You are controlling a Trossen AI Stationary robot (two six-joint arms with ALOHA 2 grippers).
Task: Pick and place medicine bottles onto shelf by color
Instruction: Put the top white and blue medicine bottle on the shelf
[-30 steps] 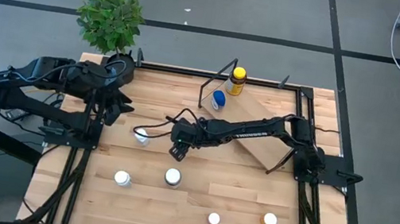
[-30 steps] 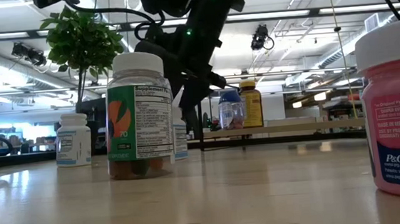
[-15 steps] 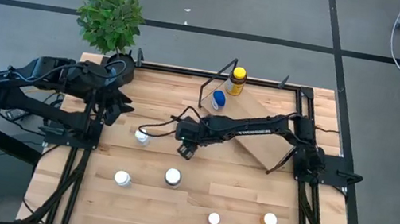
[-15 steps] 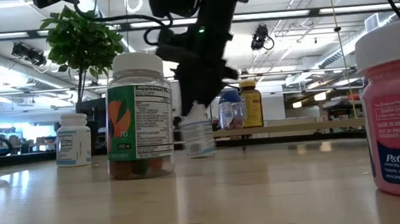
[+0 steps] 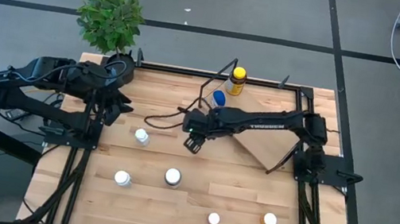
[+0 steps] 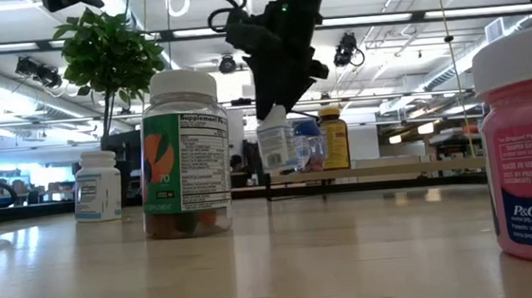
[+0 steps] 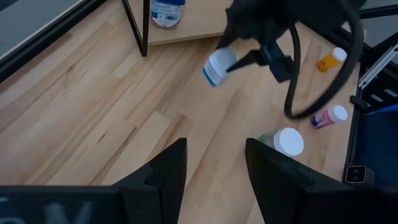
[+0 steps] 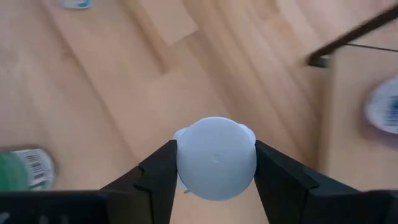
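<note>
My right gripper (image 5: pixel 193 143) is shut on a small white-capped medicine bottle (image 6: pixel 278 143) in the air near the table's middle, left of the shelf. The shelf (image 5: pixel 257 133) is a tilted light-wood board on a black wire frame. A blue-capped bottle (image 5: pixel 219 99) and an amber, yellow-capped bottle (image 5: pixel 236 80) stand at its far end. Several more bottles stand on the table: one white-capped (image 5: pixel 141 136) at the left, others (image 5: pixel 172 177) nearer the front, and an orange one (image 5: pixel 270 219). My left gripper (image 7: pixel 214 174) waits open at the left edge. My right gripper pinches the bottle's white cap (image 8: pixel 215 157) between its two fingers (image 8: pixel 158 174), one on each side. The fingers come from above, slanting down. The bottle (image 7: pixel 219 65) hangs below them, slightly tilted and lifted clear of the table.
A potted plant (image 5: pixel 110 19) stands at the far left corner. A large green-labelled bottle (image 6: pixel 183 155) and a pink bottle (image 6: pixel 527 147) stand close to the near edge. Bare planks lie between the held bottle and the shelf's low edge.
My right gripper has risen with the small bottle, lifting it off the table, and has moved toward the shelf, to the right and the far edge. The other bottles have stayed in place.
</note>
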